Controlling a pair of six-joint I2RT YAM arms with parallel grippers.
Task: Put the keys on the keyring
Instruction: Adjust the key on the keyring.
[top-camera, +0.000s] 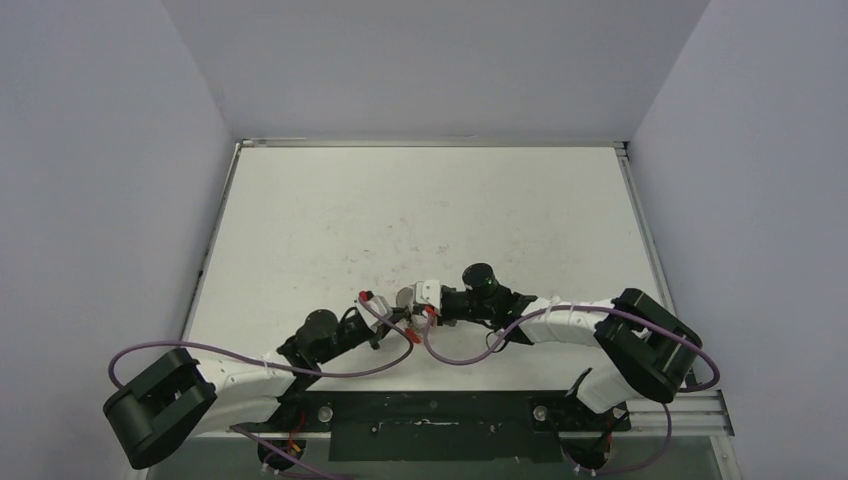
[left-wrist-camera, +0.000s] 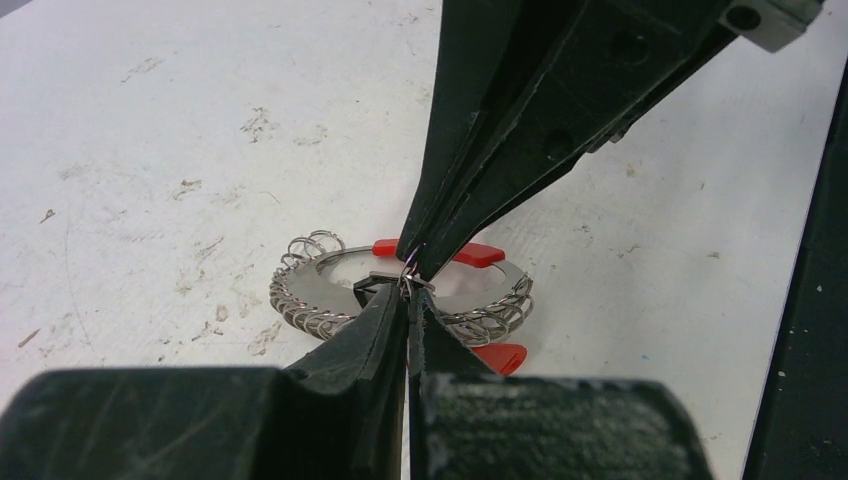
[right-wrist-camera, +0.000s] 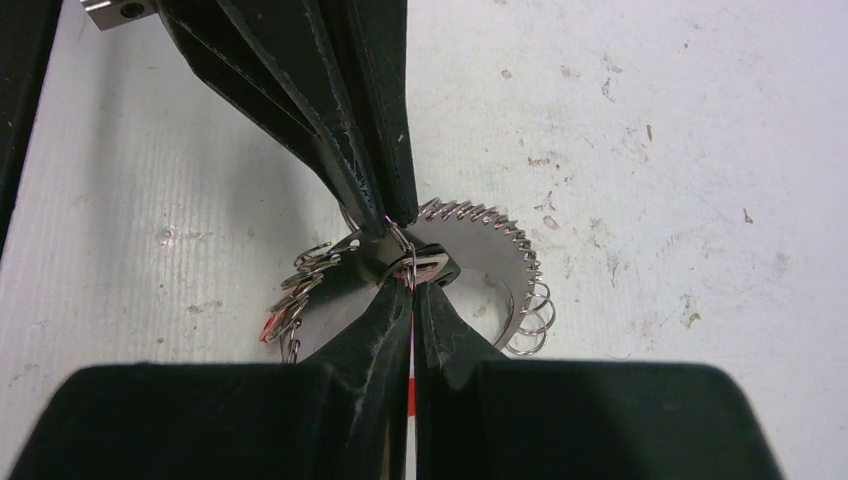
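And there was the keyring (left-wrist-camera: 335, 265), hanging above the tabletop (left-wrist-camera: 150, 150) between the two arms! The left wrist camera gave us its red sleeve (left-wrist-camera: 478, 253) on the far arc and coils of thin silver loops (left-wrist-camera: 305, 295) bunched along one side. The right wrist view showed instead a row of silver pieces (right-wrist-camera: 480, 225) fanned like saw teeth round the rim, with the red barely peeking out.

At the ring's middle sat a tiny key (left-wrist-camera: 372, 287), dark head, short silver shaft. The left fingers (left-wrist-camera: 365, 335) were pressed together, and so were the right fingers (left-wrist-camera: 480, 150). Both pairs were black, tapered and scuffed along the edges, and their tips met nose to nose over the key. Whether both pairs truly gripped it, we couldn't tell.

From overhead we caught only both arms bent inward over the near part of the white, smudged tabletop, the ring mostly hidden beneath them.
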